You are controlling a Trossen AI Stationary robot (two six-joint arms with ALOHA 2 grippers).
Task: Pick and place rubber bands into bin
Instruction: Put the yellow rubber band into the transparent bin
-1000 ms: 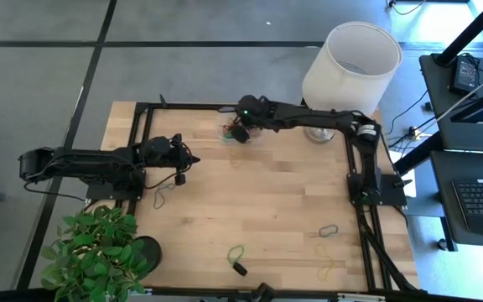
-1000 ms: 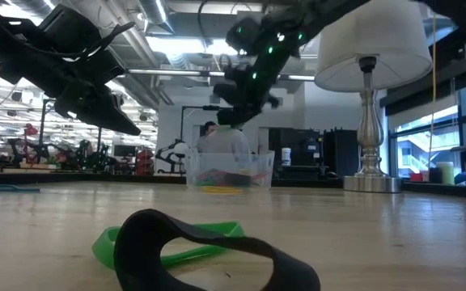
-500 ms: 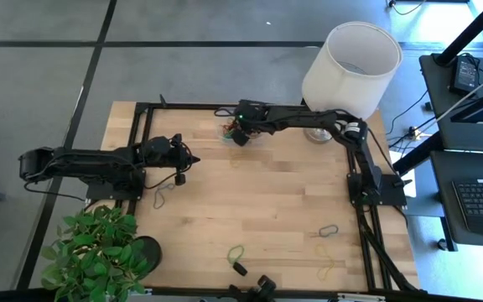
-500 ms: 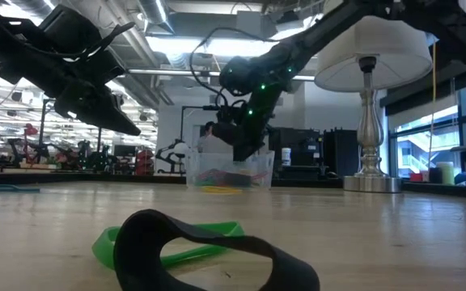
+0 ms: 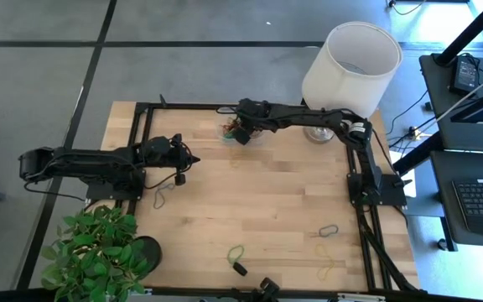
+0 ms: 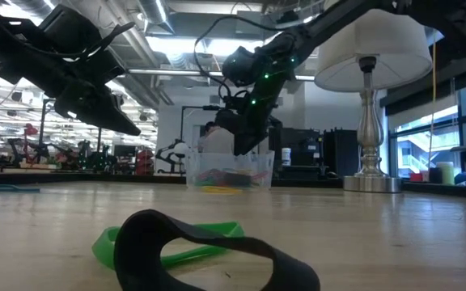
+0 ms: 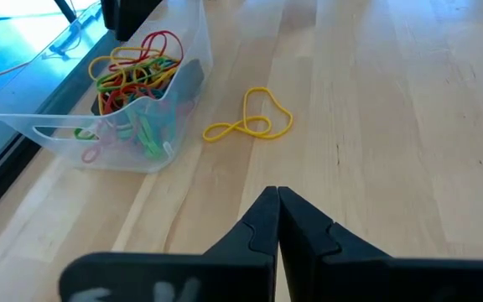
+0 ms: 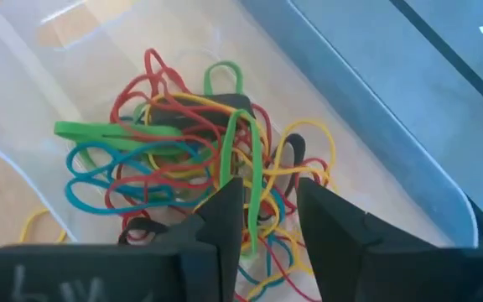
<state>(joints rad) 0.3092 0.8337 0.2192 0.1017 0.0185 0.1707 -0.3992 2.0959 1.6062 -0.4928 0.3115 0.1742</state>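
Observation:
The clear bin stands near the table's far edge and holds a heap of rubber bands in red, green, yellow and blue. My right gripper is open just above the heap, inside the bin's outline. A green band runs up between its fingers. My left gripper is shut and holds nothing. It hangs above the table's left side, pointing right across the table. Loose bands lie flat on the wood: a yellow one beside the bin, a grey one, and a green one against a black one. My right gripper comes at the heap from above, pointing down into the bin. The green band's upper end lies close beside one finger. I cannot tell whether it touches that finger.
A white lampshade on a metal lamp foot stands at the far right corner, close to my right arm. A potted plant sits at the near left corner. More bands lie near the right front.
My right gripper has gone down toward the bin and now hangs just over its contents. My left arm has kept still.

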